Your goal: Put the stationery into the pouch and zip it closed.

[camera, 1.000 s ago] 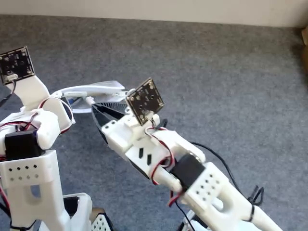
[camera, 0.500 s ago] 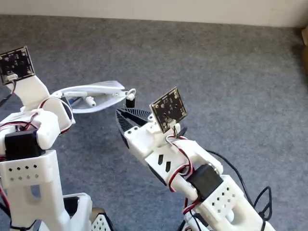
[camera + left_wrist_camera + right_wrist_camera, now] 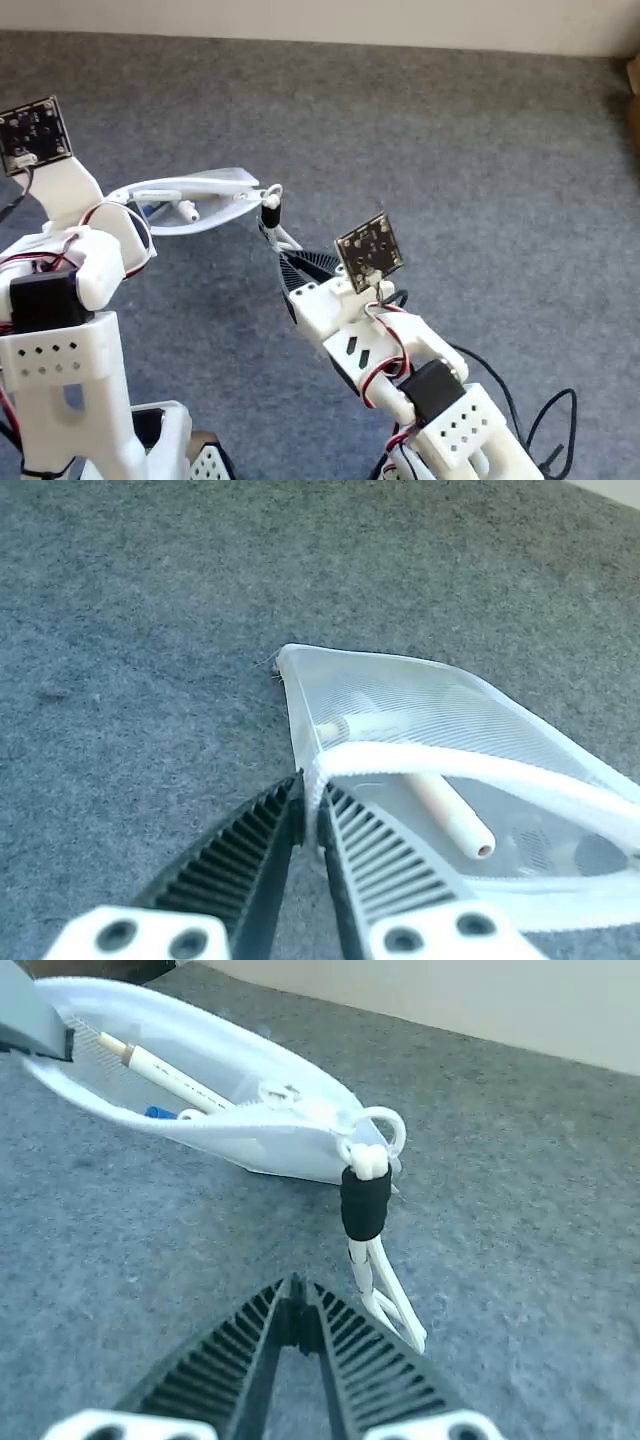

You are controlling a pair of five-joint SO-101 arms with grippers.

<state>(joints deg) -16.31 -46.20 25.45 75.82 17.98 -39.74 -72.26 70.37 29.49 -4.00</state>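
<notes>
The white mesh pouch (image 3: 195,200) hangs just above the grey carpet, and my left gripper (image 3: 310,815) is shut on its end seam. Through the mesh (image 3: 450,730) I see a cream pen (image 3: 435,800), which also shows in the right wrist view as a pen (image 3: 165,1068) next to a blue item (image 3: 160,1113). A black zipper pull (image 3: 270,213) with a white cord (image 3: 385,1295) dangles from the pouch's other end. My right gripper (image 3: 285,258) is shut and holds nothing. It sits a short way back from the pull (image 3: 365,1203), fingertips (image 3: 297,1312) apart from the cord.
Grey carpet (image 3: 480,150) runs all around, with free room to the right and far side. A pale wall (image 3: 350,20) borders the far edge. Black cables (image 3: 530,410) trail beside the right arm's base.
My right gripper has drawn back from the pouch toward the near right, uncovering the zipper pull and cord at the pouch's end. The left arm and pouch have stayed put.
</notes>
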